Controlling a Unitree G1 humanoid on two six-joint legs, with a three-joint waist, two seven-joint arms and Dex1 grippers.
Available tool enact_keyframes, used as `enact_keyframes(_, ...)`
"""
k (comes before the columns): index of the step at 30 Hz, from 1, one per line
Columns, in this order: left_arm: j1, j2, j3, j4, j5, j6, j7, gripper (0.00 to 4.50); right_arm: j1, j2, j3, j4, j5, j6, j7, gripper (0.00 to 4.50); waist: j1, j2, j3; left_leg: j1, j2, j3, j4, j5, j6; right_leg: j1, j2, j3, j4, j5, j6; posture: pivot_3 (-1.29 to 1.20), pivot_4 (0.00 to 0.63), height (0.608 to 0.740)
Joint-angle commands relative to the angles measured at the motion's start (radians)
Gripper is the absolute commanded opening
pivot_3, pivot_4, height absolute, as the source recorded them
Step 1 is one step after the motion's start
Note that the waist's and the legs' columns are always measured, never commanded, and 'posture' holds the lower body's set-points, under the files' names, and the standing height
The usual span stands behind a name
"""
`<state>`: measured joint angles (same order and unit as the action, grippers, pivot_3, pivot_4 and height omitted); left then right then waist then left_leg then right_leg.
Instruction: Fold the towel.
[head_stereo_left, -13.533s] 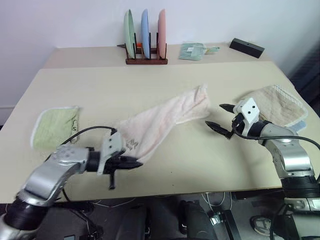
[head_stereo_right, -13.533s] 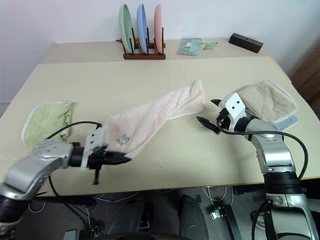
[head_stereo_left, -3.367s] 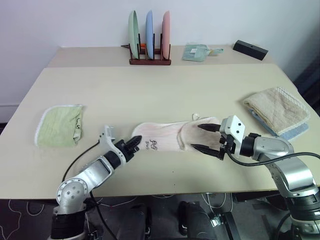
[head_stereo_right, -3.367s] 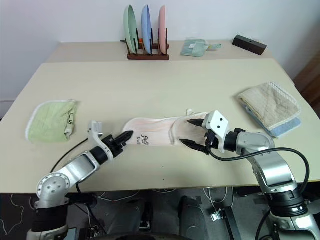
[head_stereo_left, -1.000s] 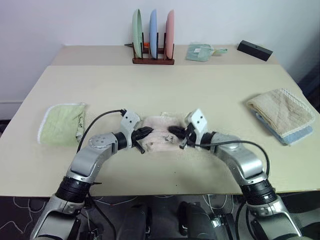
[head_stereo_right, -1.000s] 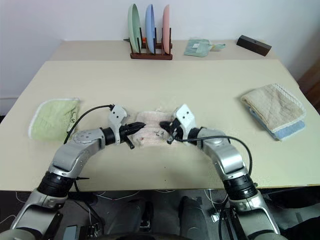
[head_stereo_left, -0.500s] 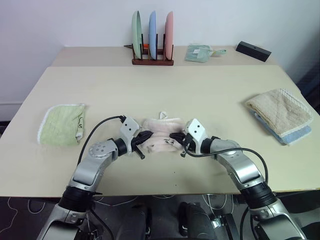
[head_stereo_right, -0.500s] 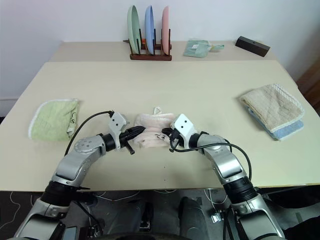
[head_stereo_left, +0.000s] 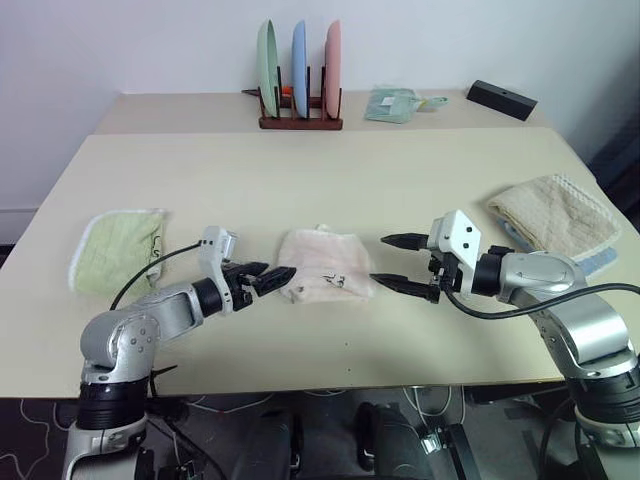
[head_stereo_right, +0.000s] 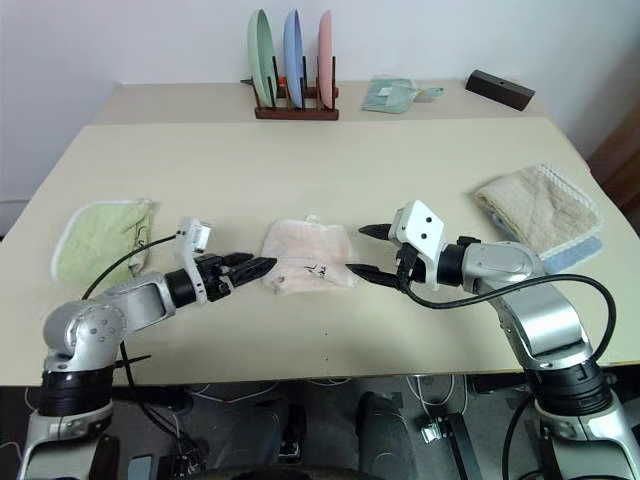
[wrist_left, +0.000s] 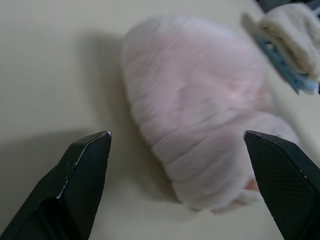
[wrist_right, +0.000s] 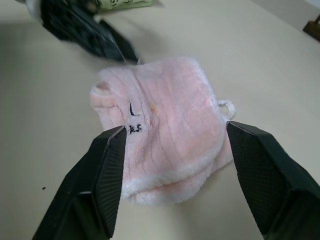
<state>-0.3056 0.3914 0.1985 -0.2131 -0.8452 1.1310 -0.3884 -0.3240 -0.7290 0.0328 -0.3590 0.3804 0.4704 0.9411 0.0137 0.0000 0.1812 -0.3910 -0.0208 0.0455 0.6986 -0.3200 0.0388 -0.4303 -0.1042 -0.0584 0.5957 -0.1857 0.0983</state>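
Note:
The towel (head_stereo_left: 325, 265), pale pink with a white hem and a small dark logo, lies folded into a small square on the table near its front middle. My left gripper (head_stereo_left: 268, 273) hovers just off the towel's left edge, open, with nothing between its fingers. In the left wrist view the towel (wrist_left: 200, 120) lies ahead of the widely spread fingers. My right gripper (head_stereo_left: 381, 260) is open and empty, a short way to the right of the towel and raised off the table. In the right wrist view the towel (wrist_right: 170, 115) lies between and beyond the fingers, with the left gripper (wrist_right: 85, 27) behind it.
A light green towel (head_stereo_left: 120, 248) lies at the left. A beige waffle towel (head_stereo_left: 555, 215) sits on a blue cloth at the right edge. A rack of three plates (head_stereo_left: 298, 70), a small green cloth (head_stereo_left: 395, 103) and a black box (head_stereo_left: 502, 98) stand at the back.
Both grippers were at the towel's ends half a second ago, the left one shut, the right one open. The left one has opened and both have drawn apart, the right one rising and moving right. The towel rests folded.

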Motion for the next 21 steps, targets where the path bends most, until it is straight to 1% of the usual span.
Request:
enact_keyframes(1,-0.058,-0.094,0.09,0.056,-0.097,0.069,0.095,4.47,0.01,-0.002,0.006,-0.002,-0.021,-0.053,0.008,3.29,0.002,0.0,0.0,0.0,0.0,0.0,0.0,0.0,0.0,0.0,0.0,0.0,0.0,0.0,0.0,0.0,0.15,0.737)
enact_keyframes(3,-0.083,-0.14,0.093,0.083,-0.105,0.108,0.135,4.47,0.023,0.001,0.013,0.001,-0.031,-0.066,0.009,3.29,0.002,-0.001,0.0,0.0,0.0,0.0,0.001,0.001,-0.001,0.001,0.0,0.0,0.0,0.0,0.0,0.0,0.15,0.737)
enact_keyframes(6,-0.104,-0.193,0.049,0.09,-0.096,0.149,0.162,4.47,0.039,0.0,0.02,0.008,-0.049,-0.086,0.006,3.29,0.002,-0.001,0.0,0.0,0.0,0.0,0.001,0.003,-0.005,0.001,0.0,0.0,0.0,0.0,0.0,0.0,0.15,0.737)
enact_keyframes(9,-0.115,-0.226,0.019,0.107,-0.077,0.168,0.178,4.47,0.052,-0.006,0.019,0.01,-0.06,-0.095,0.007,3.29,0.003,-0.001,0.0,0.0,-0.001,0.0,0.001,0.003,-0.005,0.001,0.0,0.0,0.0,0.0,0.0,0.0,0.15,0.737)
enact_keyframes(10,-0.118,-0.235,0.018,0.117,-0.071,0.169,0.186,4.24,0.057,-0.01,0.015,0.008,-0.061,-0.097,0.009,3.29,0.004,-0.001,0.0,0.0,-0.001,0.0,0.001,0.003,-0.005,0.001,0.0,0.0,-0.001,0.0,0.0,0.0,0.15,0.737)
enact_keyframes(12,-0.118,-0.248,0.017,0.124,-0.065,0.163,0.191,3.64,0.073,-0.025,0.002,-0.002,-0.06,-0.098,0.016,3.29,0.004,-0.001,0.0,0.0,-0.001,0.0,0.001,0.003,-0.005,0.001,0.0,0.0,-0.001,0.0,0.0,0.0,0.15,0.737)
enact_keyframes(14,-0.12,-0.269,0.036,0.126,-0.076,0.159,0.198,2.72,0.093,-0.051,-0.007,-0.016,-0.062,-0.102,0.031,3.29,0.004,-0.001,0.0,0.0,-0.001,0.0,0.001,0.003,-0.005,0.001,0.0,0.0,-0.001,0.0,0.0,0.0,0.15,0.737)
enact_keyframes(15,-0.12,-0.274,0.041,0.123,-0.08,0.16,0.201,2.17,0.103,-0.063,-0.011,-0.023,-0.06,-0.102,0.037,3.29,0.004,-0.001,0.0,0.0,-0.001,0.0,0.001,0.003,-0.005,0.001,-0.001,0.0,-0.001,0.0,0.0,0.0,0.15,0.737)
enact_keyframes(17,-0.119,-0.277,0.042,0.117,-0.079,0.157,0.2,1.28,0.119,-0.079,-0.018,-0.033,-0.052,-0.101,0.044,3.29,0.002,-0.001,0.0,0.0,-0.001,0.0,0.001,0.003,-0.005,0.001,-0.001,0.0,-0.001,0.0,0.0,0.0,0.15,0.737)
enact_keyframes(18,-0.118,-0.276,0.043,0.114,-0.077,0.155,0.198,0.68,0.122,-0.081,-0.021,-0.035,-0.05,-0.101,0.042,3.29,0.001,-0.001,0.0,0.0,-0.001,0.0,0.001,0.002,-0.004,0.001,-0.001,0.0,-0.001,0.0,0.0,0.0,0.15,0.737)
enact_keyframes(19,-0.115,-0.276,0.044,0.109,-0.076,0.144,0.193,0.2,0.122,-0.082,-0.022,-0.034,-0.049,-0.102,0.041,3.29,0.001,-0.001,0.0,0.0,0.0,0.0,0.001,0.002,-0.004,0.001,-0.001,0.0,-0.001,0.0,0.0,0.0,0.15,0.737)
enact_keyframes(20,-0.11,-0.27,0.04,0.096,-0.07,0.118,0.175,0.04,0.121,-0.083,-0.023,-0.031,-0.052,-0.105,0.039,3.29,0.001,-0.001,0.0,0.0,0.0,0.0,0.0,0.001,-0.002,0.001,-0.001,0.0,-0.001,0.0,0.0,0.0,0.15,0.737)
enact_keyframes(21,-0.106,-0.266,0.036,0.086,-0.066,0.099,0.162,0.04,0.12,-0.083,-0.023,-0.03,-0.054,-0.107,0.039,3.29,0.0,-0.001,0.0,0.0,0.0,0.0,0.0,0.001,-0.002,0.001,-0.001,0.0,-0.001,0.0,0.0,0.0,0.15,0.737)
